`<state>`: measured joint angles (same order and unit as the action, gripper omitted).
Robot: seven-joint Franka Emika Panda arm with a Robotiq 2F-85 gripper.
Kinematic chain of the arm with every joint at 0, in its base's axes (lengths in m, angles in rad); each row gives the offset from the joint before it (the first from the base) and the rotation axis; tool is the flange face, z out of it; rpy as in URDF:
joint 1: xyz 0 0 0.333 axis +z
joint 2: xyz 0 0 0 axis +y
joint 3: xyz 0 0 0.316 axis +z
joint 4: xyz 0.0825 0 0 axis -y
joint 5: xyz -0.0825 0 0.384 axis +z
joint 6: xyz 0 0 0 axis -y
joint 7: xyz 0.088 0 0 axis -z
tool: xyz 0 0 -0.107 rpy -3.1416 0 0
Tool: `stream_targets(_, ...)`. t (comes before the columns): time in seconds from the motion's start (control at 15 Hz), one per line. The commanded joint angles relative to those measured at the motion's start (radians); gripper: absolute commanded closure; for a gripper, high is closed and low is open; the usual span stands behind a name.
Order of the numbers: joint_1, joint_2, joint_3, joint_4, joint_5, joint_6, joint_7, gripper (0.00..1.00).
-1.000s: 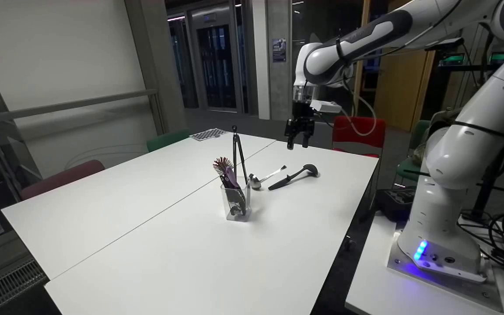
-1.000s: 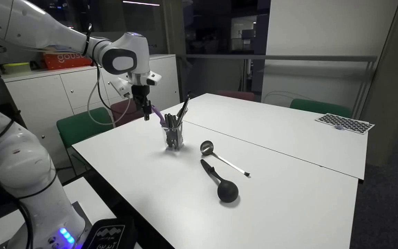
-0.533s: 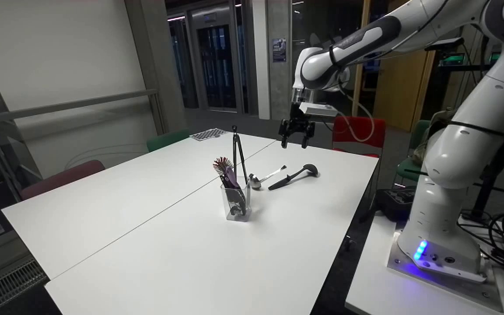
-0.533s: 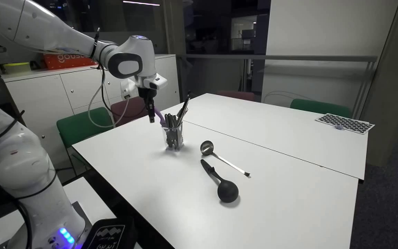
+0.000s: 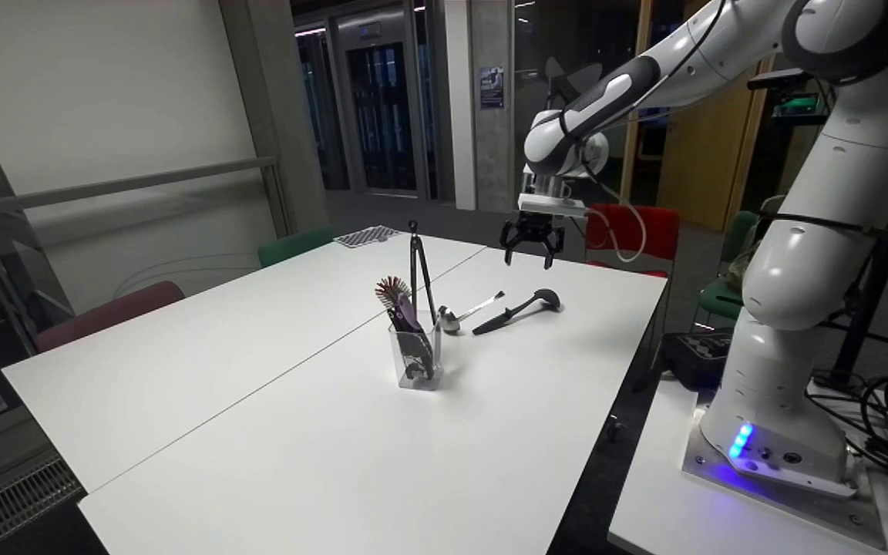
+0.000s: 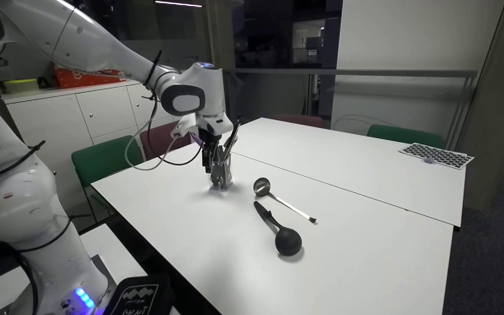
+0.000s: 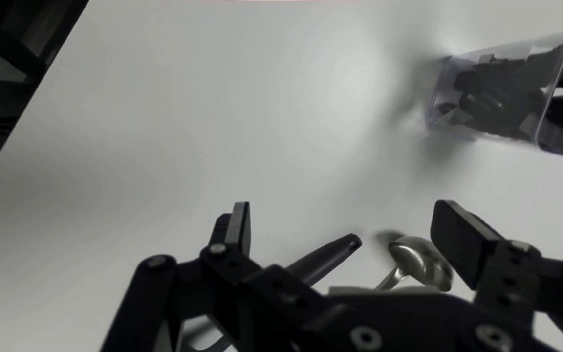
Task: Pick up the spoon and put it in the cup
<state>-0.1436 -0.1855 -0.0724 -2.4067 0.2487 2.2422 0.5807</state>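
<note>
Spoon [image 7: 421,264]: one; metal, slim handle, round bowl. Lies on the table [image 6: 357,258], below the gripper [image 5: 528,260] and, in both exterior views, on its side away from the robot base [image 5: 775,432]. In the wrist view the bowl shows next to one jaw, by line of sight only; the gripper's body hides much of the handle. Not held.

Gripper: one; pointing down, raised above the table. Jaws spread wide, nothing held between them; in contact with no item listed.

Cup [image 5: 420,383]: one; clear, upright on the table. Off to the gripper's side, lower than it and well apart; in the wrist view, beyond the same jaw. Contents: brush [image 5: 392,291], probable tongs [image 5: 414,266], further pieces too crowded to count. Spoon not among them.

Ladle [image 6: 288,241]: one; black, on the table below the gripper, near the spoon but apart from it. Judged surplus to this task, though its handle lies close enough to be caught by mistake.

Progress, as judged: early. Neither half of the order is filled: spoon not picked up, cup without it. Done: jaws ready, gripper standing over the general area of the spoon. Outstanding: line up with the spoon, descend, grip, lift clear of the ladle, carry across to the cup, lower in among the contents, release. Room left in the cup cannot be told.
</note>
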Motion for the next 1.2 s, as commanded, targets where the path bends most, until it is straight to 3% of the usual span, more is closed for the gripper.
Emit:
stream_targets(0.0, 0.001, 0.014, -0.005, 0.012, 0.019, -0.002, 0.036, 0.0)
stream_targets(0.4, 0.006, 0.031, -0.005, 0.033, 0.051, -0.002, 0.078, 0.0)
stream_targets(0.67, -0.015, 0.074, -0.008, 0.05, 0.046, 0.107, 0.281, 0.0)
stream_targets(1.13, -0.061, 0.206, -0.097, 0.108, 0.034, 0.222, 0.51, 0.0)
